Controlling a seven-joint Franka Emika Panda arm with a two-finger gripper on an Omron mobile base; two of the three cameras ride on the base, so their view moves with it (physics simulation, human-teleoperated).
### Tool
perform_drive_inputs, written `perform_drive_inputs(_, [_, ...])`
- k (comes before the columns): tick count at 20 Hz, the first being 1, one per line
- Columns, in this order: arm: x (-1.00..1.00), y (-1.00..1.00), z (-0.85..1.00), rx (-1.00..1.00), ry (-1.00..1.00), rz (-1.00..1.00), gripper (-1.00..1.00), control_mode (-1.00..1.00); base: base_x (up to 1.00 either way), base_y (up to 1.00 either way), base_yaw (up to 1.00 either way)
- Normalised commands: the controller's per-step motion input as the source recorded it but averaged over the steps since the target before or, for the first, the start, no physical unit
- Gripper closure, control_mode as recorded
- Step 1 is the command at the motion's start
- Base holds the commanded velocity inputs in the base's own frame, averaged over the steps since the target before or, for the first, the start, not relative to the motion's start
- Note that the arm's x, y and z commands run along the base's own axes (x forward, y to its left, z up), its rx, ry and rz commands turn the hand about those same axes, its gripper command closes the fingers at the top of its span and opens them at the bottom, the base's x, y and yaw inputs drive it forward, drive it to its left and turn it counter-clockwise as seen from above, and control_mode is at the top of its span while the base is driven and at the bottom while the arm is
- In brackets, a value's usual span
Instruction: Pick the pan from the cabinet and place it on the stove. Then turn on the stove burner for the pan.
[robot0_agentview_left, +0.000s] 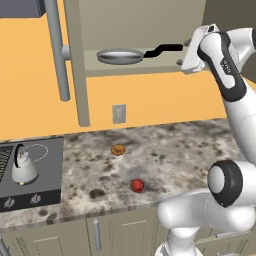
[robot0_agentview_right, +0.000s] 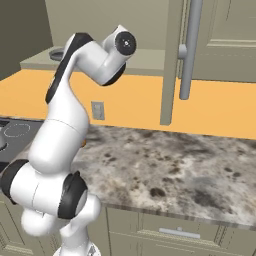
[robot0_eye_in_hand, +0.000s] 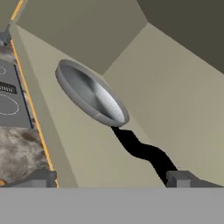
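The pan (robot0_agentview_left: 120, 56) lies on the open cabinet (robot0_eye_in_hand: 78, 148) shelf, near its front edge. Its long black handle points toward the gripper (robot0_eye_in_hand: 109, 180), whose jaws stand wide open and empty, one fingertip beside the handle end.

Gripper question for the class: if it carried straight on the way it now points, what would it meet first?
Most likely the pan's black handle, which runs from the pan on the cabinet shelf toward the gripper, between its open jaws. Depth is hard to judge, so it may pass just over the handle.
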Motion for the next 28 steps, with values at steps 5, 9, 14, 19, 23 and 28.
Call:
perform_drive_inputs(5, [0.42,0.0,-0.28,-0.05,0.0,0.0,-1.0,-1.0,0.0,0.0,0.0])
perform_drive_inputs(9, [0.47,0.0,-0.25,-0.06,0.0,0.0,-1.0,-1.0,0.0,0.0,0.0])
perform_drive_inputs(14, [0.5,0.0,-0.09,-0.05,0.0,0.0,-1.0,-1.0,0.0,0.0,0.0])
perform_drive_inputs(19, [0.39,0.0,0.0,-0.03,0.02,0.0,-1.0,-1.0,0.0,0.0,0.0])
perform_drive_inputs(23, [0.48,0.0,0.0,-0.04,0.06,0.0,-1.0,-1.0,0.0,0.0,0.0])
perform_drive_inputs(28, [0.54,0.0,-0.03,-0.01,0.06,0.0,-1.0,-1.0,0.0,0.0,0.0])
